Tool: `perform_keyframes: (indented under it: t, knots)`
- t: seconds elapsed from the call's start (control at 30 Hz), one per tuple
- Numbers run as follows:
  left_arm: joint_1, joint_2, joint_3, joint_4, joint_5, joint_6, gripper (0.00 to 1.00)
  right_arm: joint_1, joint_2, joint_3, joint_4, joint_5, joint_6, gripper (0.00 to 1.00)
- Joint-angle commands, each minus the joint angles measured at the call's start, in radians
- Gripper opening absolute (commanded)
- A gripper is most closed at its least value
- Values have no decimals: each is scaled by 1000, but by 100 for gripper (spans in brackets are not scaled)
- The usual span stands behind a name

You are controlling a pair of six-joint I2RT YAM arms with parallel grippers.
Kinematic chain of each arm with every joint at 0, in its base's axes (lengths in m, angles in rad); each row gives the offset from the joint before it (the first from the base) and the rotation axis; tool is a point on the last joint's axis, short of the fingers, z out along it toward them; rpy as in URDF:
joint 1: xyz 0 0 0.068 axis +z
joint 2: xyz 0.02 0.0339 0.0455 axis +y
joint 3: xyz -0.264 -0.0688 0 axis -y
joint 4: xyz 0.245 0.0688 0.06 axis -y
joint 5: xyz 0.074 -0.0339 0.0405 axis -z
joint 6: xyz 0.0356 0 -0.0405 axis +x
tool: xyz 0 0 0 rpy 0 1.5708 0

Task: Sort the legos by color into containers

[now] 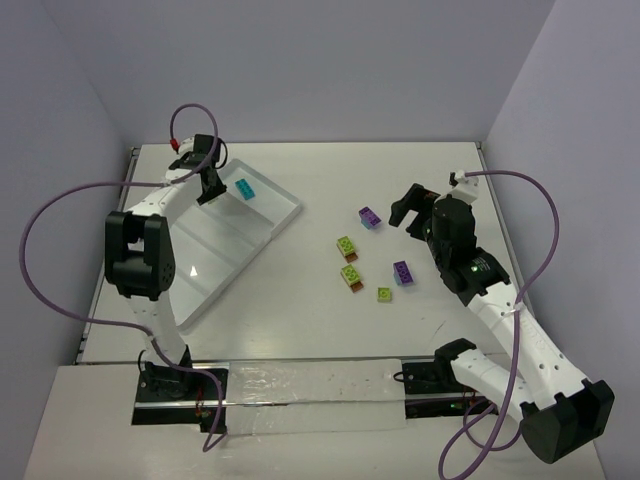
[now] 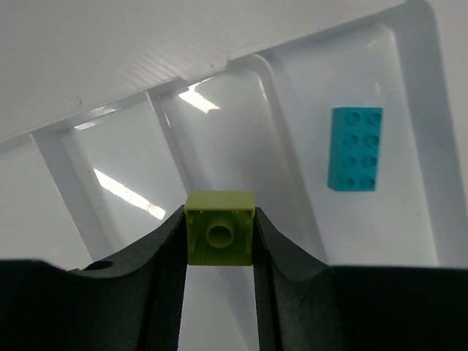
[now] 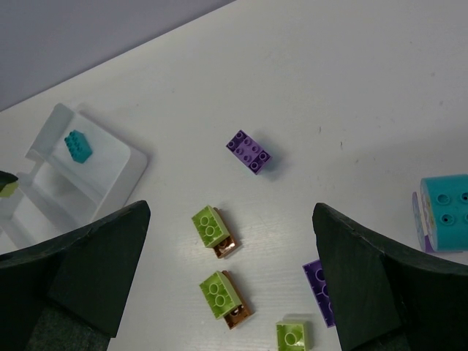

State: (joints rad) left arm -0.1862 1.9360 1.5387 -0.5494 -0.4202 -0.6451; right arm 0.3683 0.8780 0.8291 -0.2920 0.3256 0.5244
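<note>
Teal brick (image 3: 444,212) (cropped, right edge)

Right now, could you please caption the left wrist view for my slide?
Left end effector holding a lime brick above the tray; teal brick in an end compartment.

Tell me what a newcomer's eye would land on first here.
The left claw pinches a lime brick above the white tray, where a lone teal brick lies in the end compartment. At mid-table, loose purple and lime bricks lie scattered near the open right claw.
</note>
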Motion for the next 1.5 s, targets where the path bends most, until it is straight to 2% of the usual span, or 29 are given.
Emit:
perform_keyframes:
  t: [0.0, 0.07, 0.17, 0.2, 0.23, 0.27, 0.33, 0.5, 0.63, 0.77, 0.8, 0.9, 0.97, 1.23, 1.47]
  knots:
    - [20, 69, 100, -12, -11, -20, 11, -2, -16, -5, 21, 23, 9, 100]
    - [21, 101, 116, -14, -6, -12, 14, -2, -12, -5, 22, 24, 13, 100]
    - [22, 129, 125, -15, -12, -10, 27, -2, -10, -6, 25, 17, 18, 100]
    - [21, 133, 122, -13, -11, -8, 44, -3, -10, -5, 25, 16, 20, 100]
    - [21, 132, 119, -8, -9, -4, 58, -2, -10, -4, 25, 15, 20, 100]
    - [21, 131, 115, -4, -5, 0, 67, -2, -10, -2, 24, 15, 18, 100]
    - [21, 118, 106, 5, 6, 7, 75, -2, -10, 3, 24, 12, 14, 100]
    - [-21, 10, 71, 15, 10, 19, 76, -2, -8, 16, 21, 17, 6, 100]
    - [-153, -144, 21, 64, 29, 114, 75, -2, -1, 20, 24, 21, 3, 100]
    - [-321, -172, 13, 51, 75, 181, 76, -2, 4, 29, 21, 36, -8, 100]
    - [-373, -168, 16, 44, 85, 182, 77, -2, 5, 33, 15, 45, -10, 100]
    - [-452, -130, 27, 30, 140, 131, 89, -3, 10, 45, 0, 68, -12, 100]
    - [-502, -98, 56, 10, 181, 66, 90, -3, 4, 42, -1, 73, -12, 100]
    - [-676, 139, 288, -102, 75, -155, 90, -3, -13, 34, -1, 53, -9, 100]
    - [-695, 241, 375, -141, 54, -226, 84, -3, -21, 27, -3, 51, -11, 100]
